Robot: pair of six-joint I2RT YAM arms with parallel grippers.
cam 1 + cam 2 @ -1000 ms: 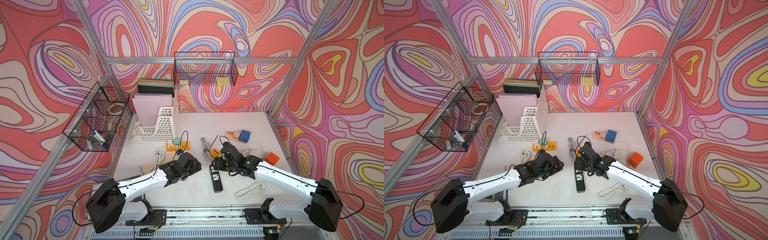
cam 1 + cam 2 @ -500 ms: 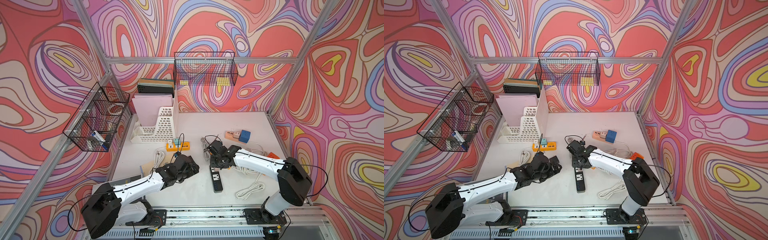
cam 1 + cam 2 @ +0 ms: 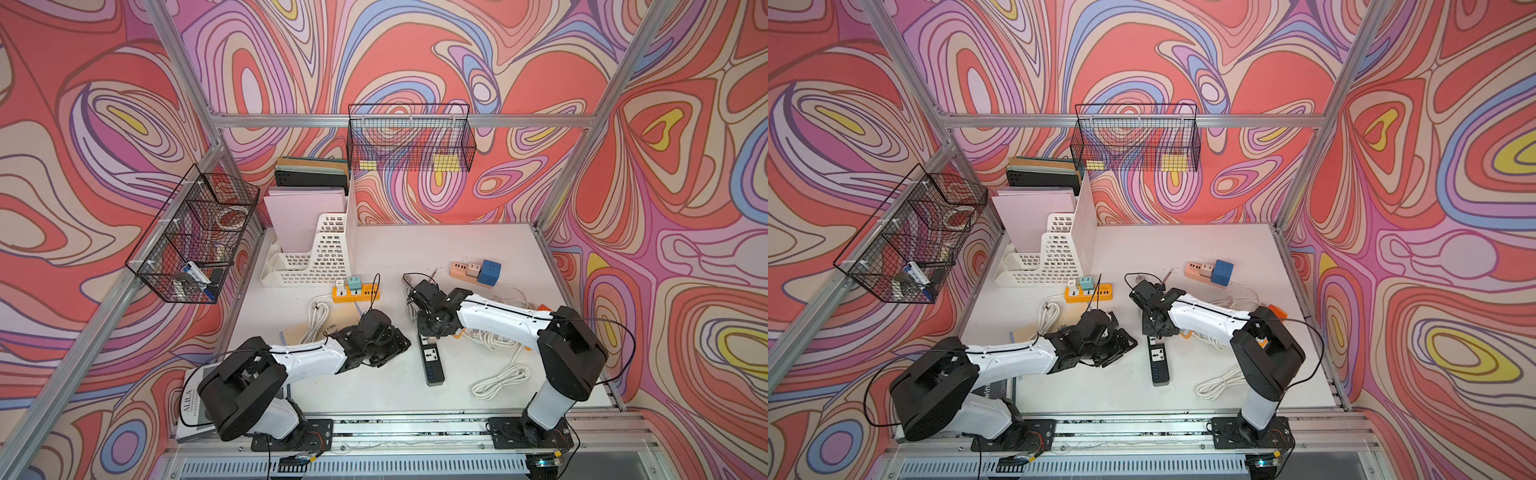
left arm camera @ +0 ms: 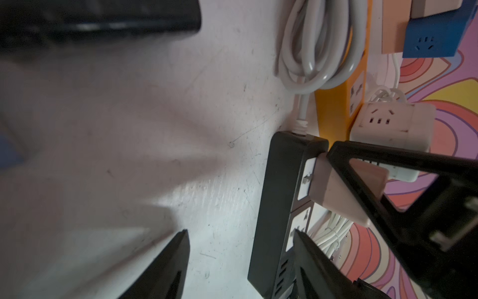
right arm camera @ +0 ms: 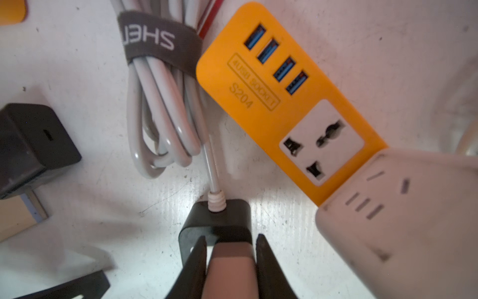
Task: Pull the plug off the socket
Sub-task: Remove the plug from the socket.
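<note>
A black power strip (image 3: 432,362) (image 3: 1159,362) lies at mid-table, its grey cable leading away from me. A pink plug (image 5: 230,269) (image 4: 333,191) sits in the socket nearest the cable end. My right gripper (image 5: 231,237) (image 3: 428,332) is shut on the plug, one finger on each side. My left gripper (image 4: 240,231) (image 3: 398,345) is open and low at the strip's left side. Both fingertips are apart over the bare table.
An orange USB strip (image 5: 279,103) with a white cube adapter (image 5: 388,207) lies close beside the plug, next to a bundled grey cable (image 5: 160,116). Farther back are an orange strip with chargers (image 3: 355,291), a pink strip with a blue cube (image 3: 478,270) and a white file rack (image 3: 311,257).
My right gripper has come down over the strip's cable end and closed on the pink plug. My left gripper's jaws have narrowed beside the strip.
</note>
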